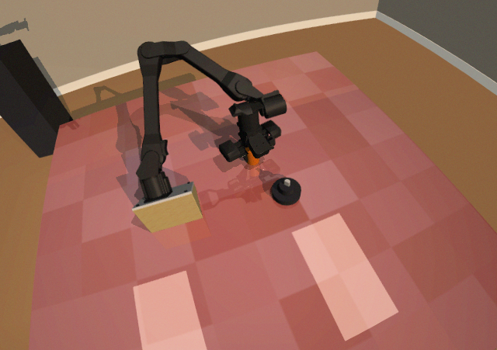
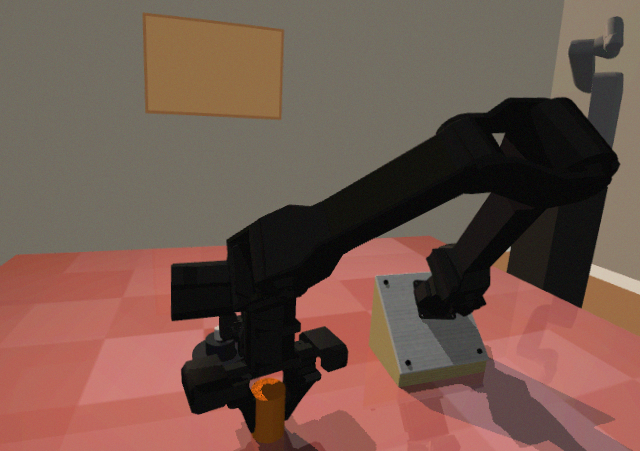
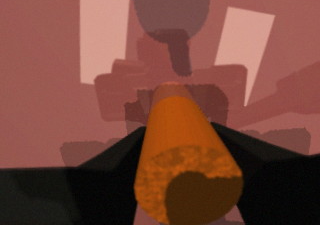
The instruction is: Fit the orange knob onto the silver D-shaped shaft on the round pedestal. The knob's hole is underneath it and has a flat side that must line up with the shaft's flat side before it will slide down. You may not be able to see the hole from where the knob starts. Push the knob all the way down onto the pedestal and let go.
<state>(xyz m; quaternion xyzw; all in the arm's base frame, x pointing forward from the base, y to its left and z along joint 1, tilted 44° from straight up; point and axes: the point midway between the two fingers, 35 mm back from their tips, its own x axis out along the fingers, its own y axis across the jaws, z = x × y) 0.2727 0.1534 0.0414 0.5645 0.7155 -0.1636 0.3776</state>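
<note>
The orange knob (image 1: pixel 252 158) (image 2: pixel 269 421) (image 3: pixel 182 127) is a plain cylinder, held upright low over the pink table. Whether its lower end touches the table cannot be told. My gripper (image 1: pixel 251 156) (image 2: pixel 270 416) (image 3: pixel 177 130) points down and is shut on the knob, a finger on each side. The black round pedestal (image 1: pixel 286 199) (image 2: pixel 199 352) stands apart from the knob, to its lower right in the top view and partly behind the gripper in the exterior view. The silver shaft (image 1: pixel 286 182) (image 2: pixel 217 333) stands up from its centre. The knob's underside hole and the shaft's flat side cannot be made out.
The arm's base sits on a slanted grey-topped block (image 1: pixel 170 213) (image 2: pixel 429 350), left of the pedestal in the top view. A dark column (image 1: pixel 28 102) (image 2: pixel 547 260) stands beyond the table's edge. Pale light patches (image 1: pixel 345 274) (image 3: pixel 102 35) lie on the pink table (image 1: pixel 248 290).
</note>
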